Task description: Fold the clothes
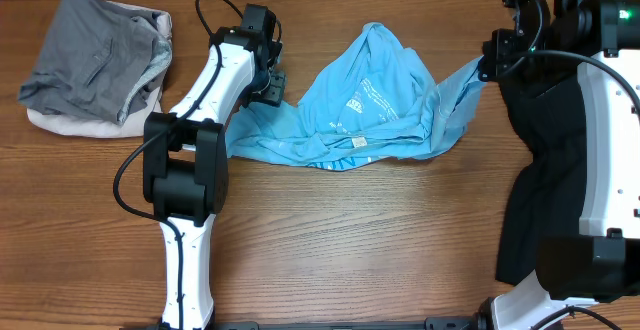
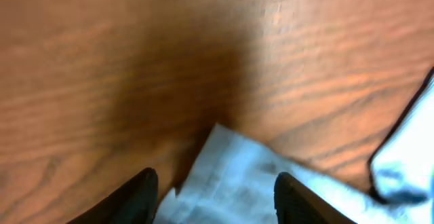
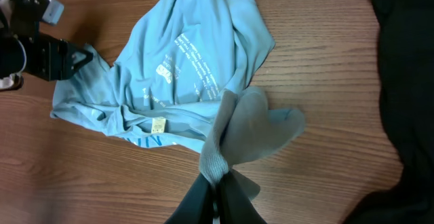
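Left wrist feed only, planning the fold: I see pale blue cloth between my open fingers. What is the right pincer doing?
Observer: The right pincer is shut on a bunched sleeve of the light blue T-shirt.
Operator: Which face is up?
Observer: The one with small white prints.
Operator: Other garments?
Observer: A grey and cream pile lies far left, apart from the T-shirt.
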Available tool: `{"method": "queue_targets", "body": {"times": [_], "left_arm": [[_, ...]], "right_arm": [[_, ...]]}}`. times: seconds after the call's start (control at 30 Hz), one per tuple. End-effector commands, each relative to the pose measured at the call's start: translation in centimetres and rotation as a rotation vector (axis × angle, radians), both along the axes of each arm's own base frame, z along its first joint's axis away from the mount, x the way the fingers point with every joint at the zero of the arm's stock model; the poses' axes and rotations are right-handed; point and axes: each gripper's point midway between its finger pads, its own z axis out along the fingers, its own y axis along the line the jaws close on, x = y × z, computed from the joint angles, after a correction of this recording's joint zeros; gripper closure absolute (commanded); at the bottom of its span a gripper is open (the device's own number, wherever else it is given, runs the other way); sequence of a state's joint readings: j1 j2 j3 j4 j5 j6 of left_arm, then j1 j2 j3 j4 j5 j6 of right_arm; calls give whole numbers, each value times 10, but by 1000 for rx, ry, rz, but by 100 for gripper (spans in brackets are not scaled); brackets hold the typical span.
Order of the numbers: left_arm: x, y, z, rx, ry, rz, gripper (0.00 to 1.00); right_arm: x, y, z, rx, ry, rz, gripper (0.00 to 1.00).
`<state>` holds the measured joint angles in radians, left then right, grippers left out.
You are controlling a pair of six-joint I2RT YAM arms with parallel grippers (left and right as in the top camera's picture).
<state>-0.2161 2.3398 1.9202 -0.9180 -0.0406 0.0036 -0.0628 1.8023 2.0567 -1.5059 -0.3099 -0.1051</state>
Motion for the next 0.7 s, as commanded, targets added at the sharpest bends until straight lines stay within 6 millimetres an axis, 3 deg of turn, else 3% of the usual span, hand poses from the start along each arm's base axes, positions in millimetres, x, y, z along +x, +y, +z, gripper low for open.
{"method": "queue_targets", "body": {"times": [0.0, 0.17, 0.33, 0.53, 0.67], "left_arm": [[0, -6, -5, -21, -9, 3, 44], [-2, -6, -13, -25, -8, 23, 49], [-4, -5, -18, -25, -4, 23, 62], [-5, -5, -21, -25, -5, 24, 96], [-2, -4, -11, -20, -17, 38, 96]], "right_arm": [[0, 1, -1, 3, 1, 4, 92], [0, 0, -1, -2, 2, 1, 92], [0, 0, -1, -2, 1, 1, 92], [0, 0, -1, -3, 1, 1, 92], [4, 0, 1, -3, -17, 1, 96]]}}
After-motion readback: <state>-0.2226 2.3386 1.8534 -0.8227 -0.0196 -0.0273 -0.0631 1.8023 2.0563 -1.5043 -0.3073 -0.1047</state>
